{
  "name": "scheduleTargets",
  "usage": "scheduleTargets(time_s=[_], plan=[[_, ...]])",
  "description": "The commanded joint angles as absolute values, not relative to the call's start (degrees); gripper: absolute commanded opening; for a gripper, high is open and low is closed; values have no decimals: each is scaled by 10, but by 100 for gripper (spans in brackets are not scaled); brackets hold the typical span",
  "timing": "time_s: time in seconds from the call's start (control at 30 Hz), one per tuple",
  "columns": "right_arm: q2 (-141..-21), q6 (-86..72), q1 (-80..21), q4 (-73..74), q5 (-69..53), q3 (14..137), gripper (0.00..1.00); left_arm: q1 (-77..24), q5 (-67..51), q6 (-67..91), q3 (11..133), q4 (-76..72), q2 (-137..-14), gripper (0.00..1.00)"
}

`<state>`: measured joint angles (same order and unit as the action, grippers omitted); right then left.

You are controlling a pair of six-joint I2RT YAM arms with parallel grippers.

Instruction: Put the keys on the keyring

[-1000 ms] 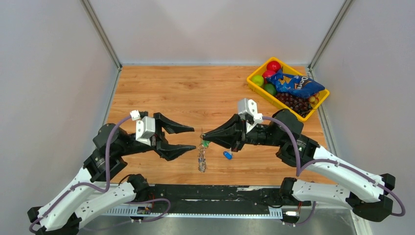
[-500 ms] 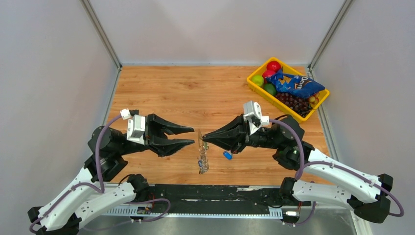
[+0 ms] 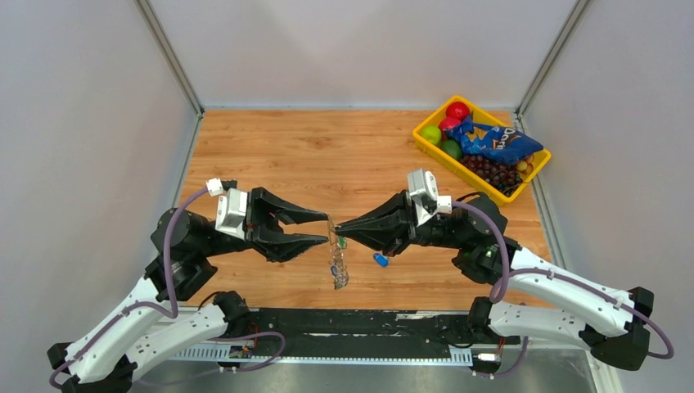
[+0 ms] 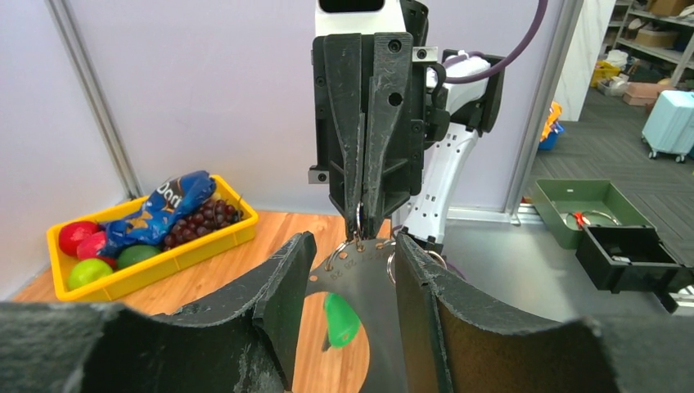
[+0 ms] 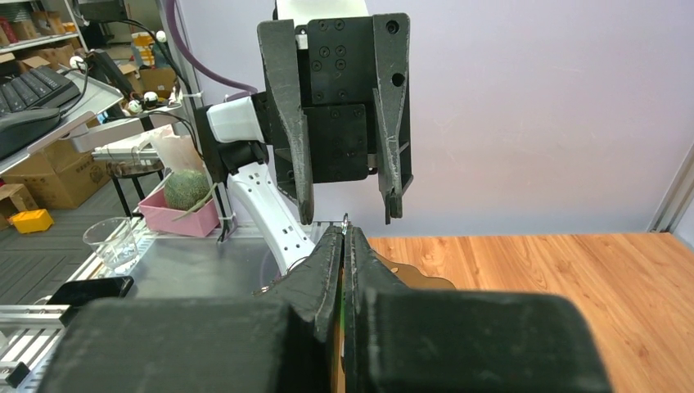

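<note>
Top external view: right pincer [image 3: 338,227] pinches the keyring [image 3: 331,223], chain [image 3: 338,268] hanging down; left pincer [image 3: 326,228], half spread, faces it from the left.

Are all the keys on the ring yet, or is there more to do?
Not yet. Looks done: the green key hangs under the keyring with the chain. In hand: the right pincer is shut on the keyring, holding it up, and the left pincer is open, close beside it. Left: one blue key lies loose on the table.
</note>
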<state>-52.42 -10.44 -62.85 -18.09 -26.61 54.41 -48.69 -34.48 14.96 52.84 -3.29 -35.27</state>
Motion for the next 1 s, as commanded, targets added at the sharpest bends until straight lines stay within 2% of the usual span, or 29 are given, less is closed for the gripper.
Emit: scheduleTargets(time_s=[0.0,0.27,0.83,0.97], plan=[[-529,-96,-637,-232,-263,561,0,-487,-359,160,531,-61,-362,50],[-533,-83,-646,-237,-253,563,0,-488,-368,175,526,-72,-370,38],[-527,-64,-654,-232,-233,569,0,-488,-360,171,520,-64,-361,35],[-527,-64,-656,-232,-232,569,0,-488,-361,170,521,-64,-362,27]])
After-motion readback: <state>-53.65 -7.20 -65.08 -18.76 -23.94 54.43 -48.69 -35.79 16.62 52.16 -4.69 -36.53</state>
